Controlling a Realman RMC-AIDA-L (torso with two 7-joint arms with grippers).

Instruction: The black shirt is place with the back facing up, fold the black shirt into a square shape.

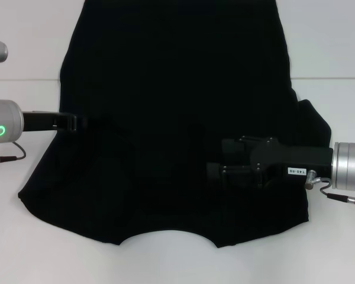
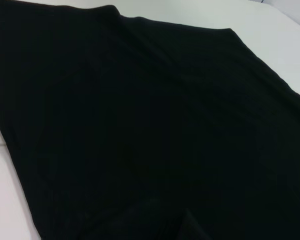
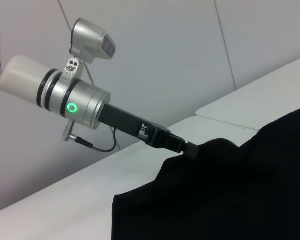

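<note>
clearly the black shirt [image 1: 177, 118] lies spread on the white table [image 1: 23, 248], neckline near. it looks light, limp and prone to sagging, so edges or sleeves seem the best holds. the left gripper [image 3: 190, 150] pinches its left edge; the right gripper [image 1: 216, 171] is over the cloth, fingers open.

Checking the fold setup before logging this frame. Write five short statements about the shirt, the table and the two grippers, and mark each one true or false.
1. The black shirt lies on a white table. True.
2. The shirt's curved neckline faces the robot, at the near edge. True.
3. The left gripper is parked clear of the shirt. False: it meets the shirt's left sleeve edge, where the fabric rises to it.
4. The right gripper is over the shirt. True.
5. The shirt is already folded into a square. False: it is still spread out.
</note>
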